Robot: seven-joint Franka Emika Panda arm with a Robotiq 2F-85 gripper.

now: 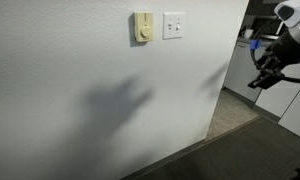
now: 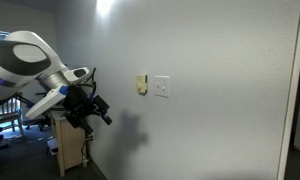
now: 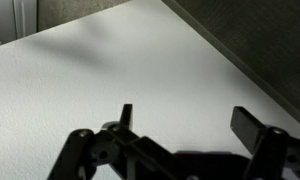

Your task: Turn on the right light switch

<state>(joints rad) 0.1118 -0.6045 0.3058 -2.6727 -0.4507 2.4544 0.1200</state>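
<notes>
— On the pale wall [image 1: 80, 60], where's the small white right light switch [image 1: 177, 25]?
— Right toggle in the glossy white square plate [image 1: 173, 35]. Your black gripper [image 1: 258, 82], jaws wide and empty, hangs well apart, lower; you'd travel along the wall, upward.

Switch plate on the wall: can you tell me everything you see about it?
The switch plate is white and squarish, fixed flat and upright on the pale wall. It holds two tiny toggles side by side; up or down is too small to tell. A cream box hangs beside it, apart. Nothing touches its front.
</notes>
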